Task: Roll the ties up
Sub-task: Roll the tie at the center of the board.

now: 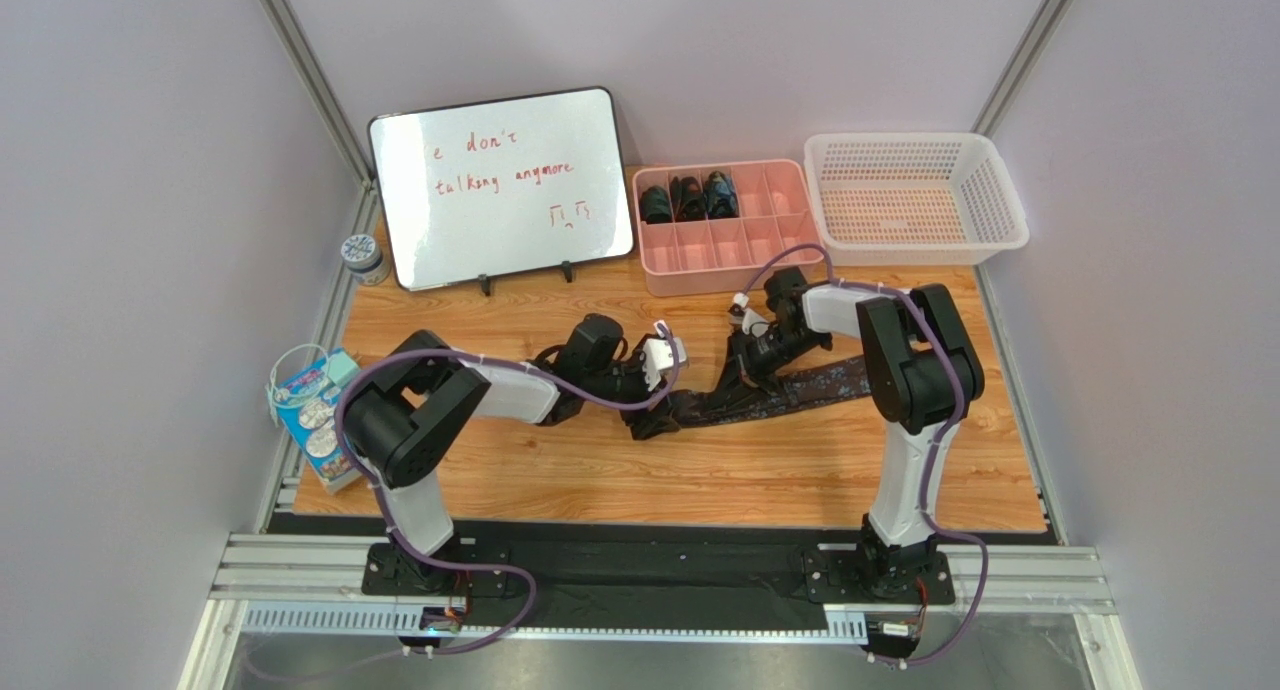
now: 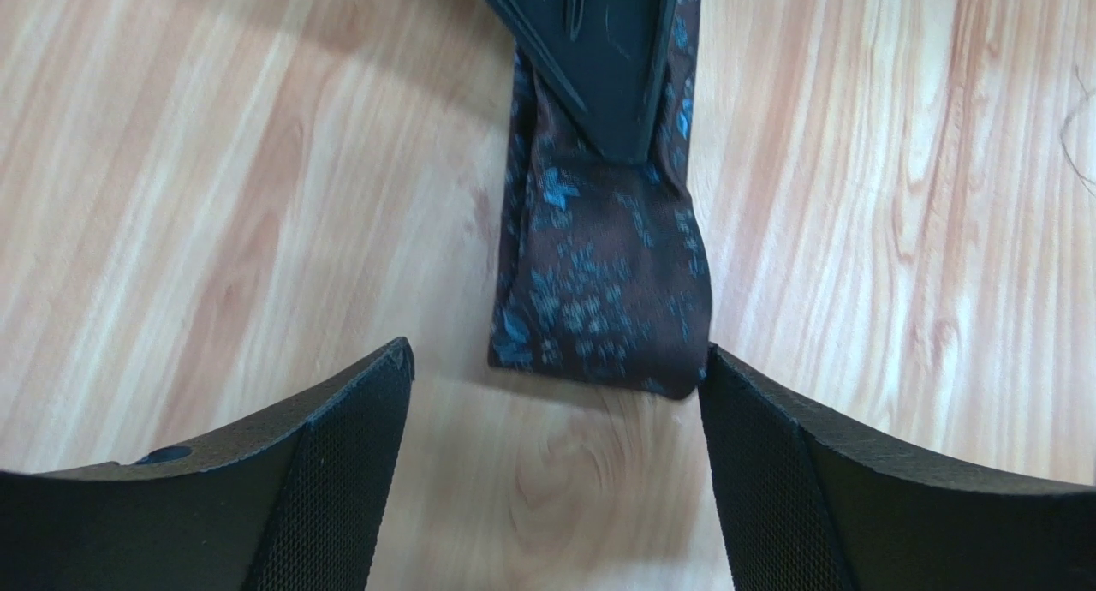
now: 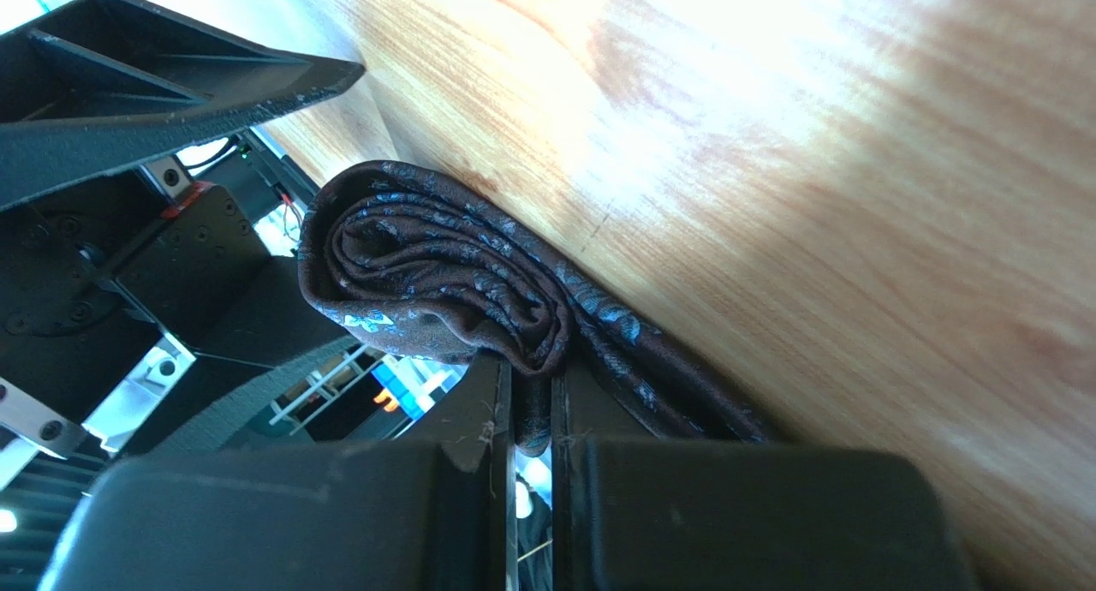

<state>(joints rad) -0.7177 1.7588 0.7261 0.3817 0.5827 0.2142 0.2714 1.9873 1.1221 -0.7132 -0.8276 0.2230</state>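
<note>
Top view, tie [image 1: 774,395]: laid across the wooden table [image 1: 601,480] at centre, between the left gripper [image 1: 657,378] and the right gripper [image 1: 747,363].
Top view, rolled ties [image 1: 688,198]: three, set in the back row of the pink organiser [image 1: 751,249] at 12 o'clock.
Left wrist view, left gripper: spread wide, nothing held; the tie's folded end is seen at 12 o'clock, untouched.
Right wrist view, right gripper: closed on the tie; bunched folds are seen at 10 o'clock.

The tie [image 2: 598,296] is dark brown with a woven blue floral pattern and a plain black lining. The table [image 1: 676,473] is pale orange wood with streaky grain. On the far side, the divided tray [image 1: 739,278] is pink and its rolled ties [image 1: 687,198] look near-black. The basket [image 1: 917,140] is white lattice, and the whiteboard [image 1: 511,218] is white, black-framed, with red writing.
</note>
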